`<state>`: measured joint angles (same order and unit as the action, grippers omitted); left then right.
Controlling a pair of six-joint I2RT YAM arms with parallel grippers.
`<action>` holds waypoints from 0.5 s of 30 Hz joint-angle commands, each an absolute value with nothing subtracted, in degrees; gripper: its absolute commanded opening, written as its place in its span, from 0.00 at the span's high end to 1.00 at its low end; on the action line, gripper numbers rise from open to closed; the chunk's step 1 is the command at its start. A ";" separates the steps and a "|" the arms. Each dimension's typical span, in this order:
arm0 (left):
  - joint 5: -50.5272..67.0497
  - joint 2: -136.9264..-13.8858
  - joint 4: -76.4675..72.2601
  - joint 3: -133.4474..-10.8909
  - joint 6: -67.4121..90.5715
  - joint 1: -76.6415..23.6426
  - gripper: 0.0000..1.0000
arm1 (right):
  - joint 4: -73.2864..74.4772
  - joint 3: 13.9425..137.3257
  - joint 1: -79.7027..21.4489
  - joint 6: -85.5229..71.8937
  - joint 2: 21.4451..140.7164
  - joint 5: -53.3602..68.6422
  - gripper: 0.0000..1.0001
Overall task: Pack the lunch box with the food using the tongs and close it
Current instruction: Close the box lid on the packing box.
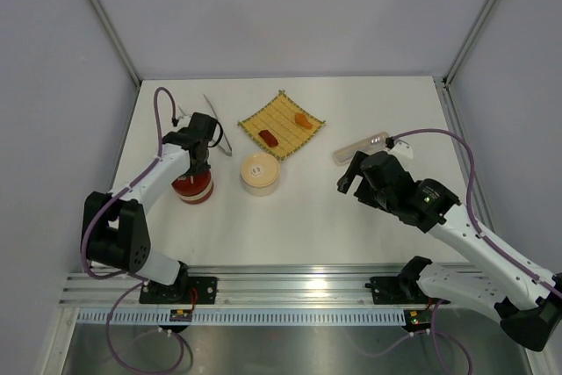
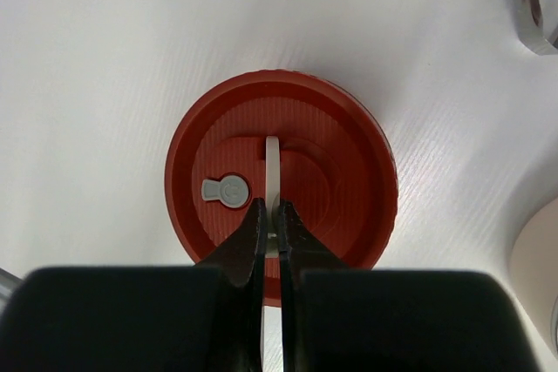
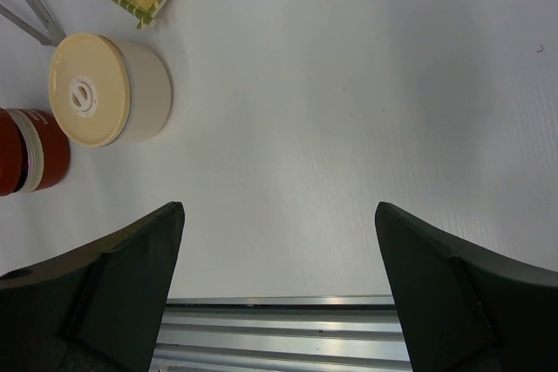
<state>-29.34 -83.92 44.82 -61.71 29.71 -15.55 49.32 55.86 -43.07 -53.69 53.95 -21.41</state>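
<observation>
Left end effector (image 2: 272, 211) pinches what seems a white tab (image 2: 272, 163) on the red lid (image 2: 349, 163) beneath; right end effector (image 3: 279, 208) stands spread.

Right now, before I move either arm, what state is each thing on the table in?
left gripper: shut on the red lid's white tab.
right gripper: open, holding nothing.
red lid: on the red tin.
lunch box: closed, cream lid on.
food: red and orange pieces on the woven mat, not packed.
tongs: lying on the table, unheld.
</observation>
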 commanded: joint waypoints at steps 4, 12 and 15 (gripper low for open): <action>-30.67 -86.83 41.13 -62.23 32.25 -15.29 1.00 | 48.51 55.02 -43.15 -53.88 52.65 -21.80 0.01; -31.64 -85.27 42.63 -60.74 33.66 -15.38 1.00 | 48.60 54.93 -43.15 -53.79 52.47 -22.06 0.01; -31.64 -83.33 42.36 -59.86 34.19 -15.38 1.00 | 48.25 54.76 -43.07 -53.79 52.73 -22.06 0.01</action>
